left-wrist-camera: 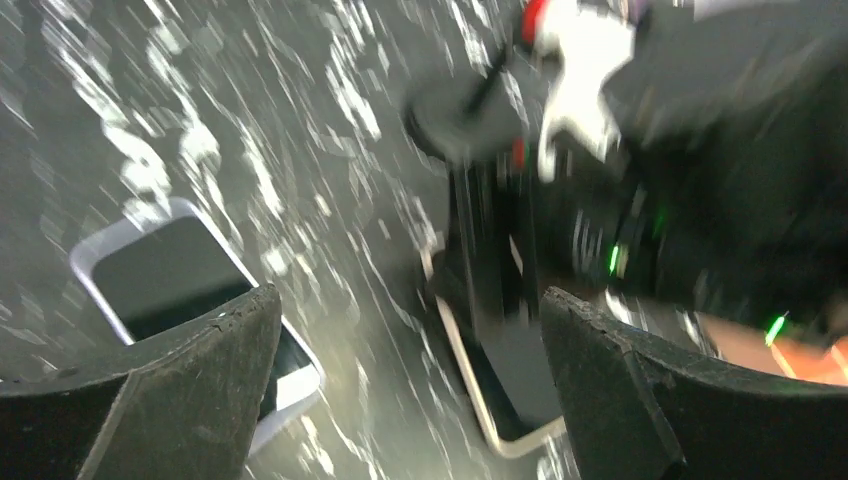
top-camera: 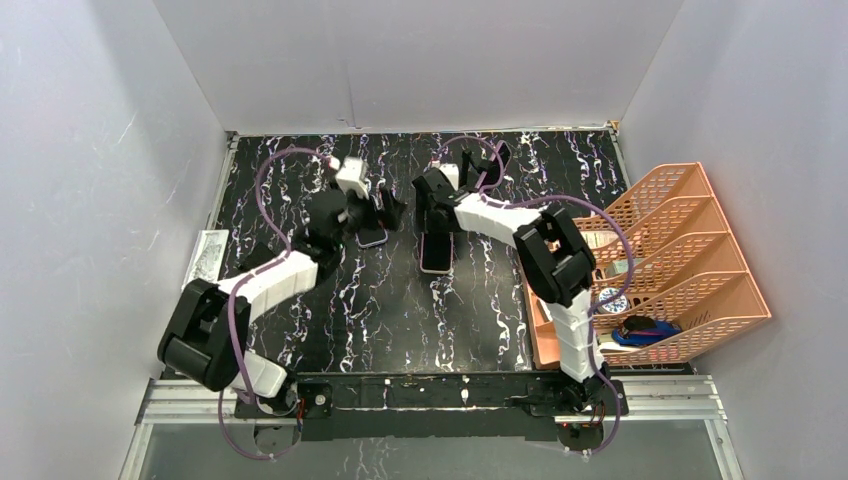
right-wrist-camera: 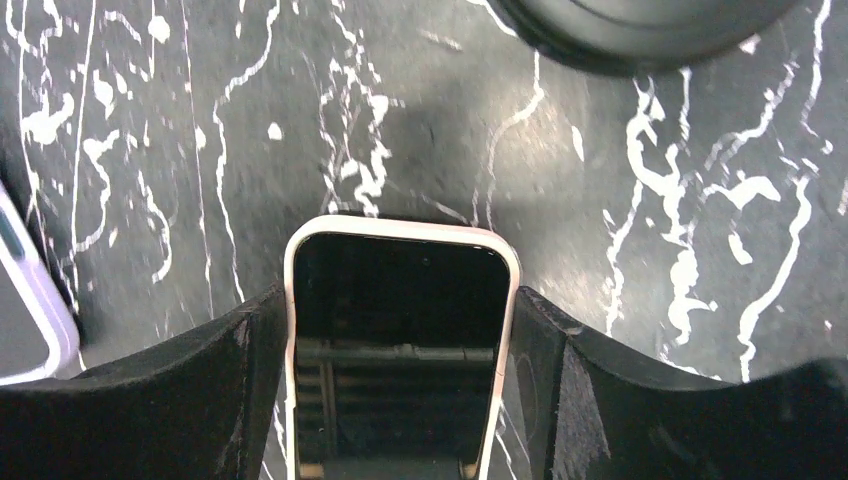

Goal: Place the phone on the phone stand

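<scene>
Phone in a cream case is lying flat near the bench's middle, its lower end cut off in the right wrist view. The right gripper is clamping its long edges. The left wrist view is blurring badly; there the left gripper is hanging spread wide, holding nothing, one finger hiding part of a second phone. The phone stand is sitting dark and indistinct by the far edge. At the right edge, an orange file tray is holding a blue-and-black object.
</scene>
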`<state>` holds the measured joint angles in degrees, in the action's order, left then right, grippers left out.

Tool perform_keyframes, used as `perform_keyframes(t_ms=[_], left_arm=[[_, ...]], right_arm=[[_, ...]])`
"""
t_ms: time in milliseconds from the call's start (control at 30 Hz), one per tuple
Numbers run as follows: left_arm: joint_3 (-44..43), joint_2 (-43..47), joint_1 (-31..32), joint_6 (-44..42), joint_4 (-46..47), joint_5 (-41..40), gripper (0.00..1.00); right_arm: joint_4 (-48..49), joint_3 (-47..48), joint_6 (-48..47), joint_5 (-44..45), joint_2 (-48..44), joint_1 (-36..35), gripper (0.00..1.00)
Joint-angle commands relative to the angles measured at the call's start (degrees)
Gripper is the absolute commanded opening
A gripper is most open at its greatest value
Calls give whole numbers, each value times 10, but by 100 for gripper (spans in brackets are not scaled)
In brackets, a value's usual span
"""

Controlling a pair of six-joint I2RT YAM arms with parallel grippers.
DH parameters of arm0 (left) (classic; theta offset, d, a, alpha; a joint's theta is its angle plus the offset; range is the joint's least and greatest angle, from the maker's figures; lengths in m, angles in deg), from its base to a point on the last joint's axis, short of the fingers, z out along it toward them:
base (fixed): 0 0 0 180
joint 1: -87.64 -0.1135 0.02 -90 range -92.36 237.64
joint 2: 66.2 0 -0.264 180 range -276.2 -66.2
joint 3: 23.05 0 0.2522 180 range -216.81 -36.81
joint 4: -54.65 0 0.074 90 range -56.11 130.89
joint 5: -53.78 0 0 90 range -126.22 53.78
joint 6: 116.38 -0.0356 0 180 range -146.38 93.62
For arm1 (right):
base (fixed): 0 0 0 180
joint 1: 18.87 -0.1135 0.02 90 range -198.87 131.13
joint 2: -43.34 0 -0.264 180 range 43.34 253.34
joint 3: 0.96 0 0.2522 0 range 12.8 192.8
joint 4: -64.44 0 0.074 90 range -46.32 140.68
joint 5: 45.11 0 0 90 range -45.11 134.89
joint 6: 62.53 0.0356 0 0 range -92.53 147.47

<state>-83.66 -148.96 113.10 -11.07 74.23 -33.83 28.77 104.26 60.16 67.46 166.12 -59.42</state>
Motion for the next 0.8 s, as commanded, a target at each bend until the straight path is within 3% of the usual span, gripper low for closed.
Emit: perform_keyframes(t_ms=[0, 167, 367, 500, 767], left_arm=[[102, 36, 63, 25, 34, 36, 97], [172, 35, 113, 37, 100, 24, 96], [190, 1, 159, 33, 123, -12, 96], [199, -26, 168, 16, 143, -71, 96], [185, -110, 169, -19, 185, -105, 96]], right_arm=[[86, -58, -17, 19, -100, -6, 58], [103, -99, -17, 23, -152, -7, 58], [136, -145, -10, 9, -198, -8, 58], [137, -150, -15, 8, -200, -11, 58], [145, -159, -20, -7, -208, -17, 59]])
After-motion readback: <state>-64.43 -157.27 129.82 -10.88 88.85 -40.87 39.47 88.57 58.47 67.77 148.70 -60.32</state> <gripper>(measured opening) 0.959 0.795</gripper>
